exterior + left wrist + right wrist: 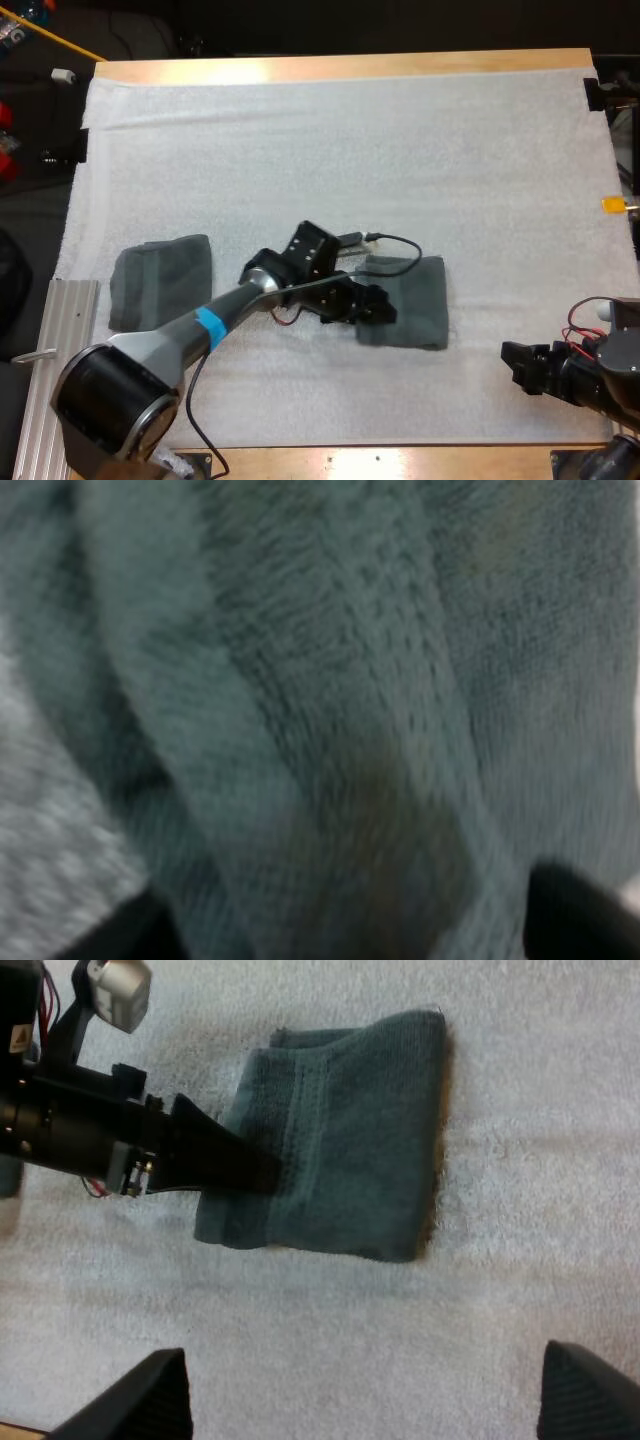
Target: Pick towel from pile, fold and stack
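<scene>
Reach explains the high view: left gripper (378,308) sits at the edge of the folded towel (410,300), centre, likely to move it onto the other towel (160,282). Left wrist view: weave close up; its grasp, cannot tell. Right wrist view: right gripper (365,1400) gapes empty, parked clear.

The left end effector (384,312) hides one edge of the folded towel (420,298).
</scene>
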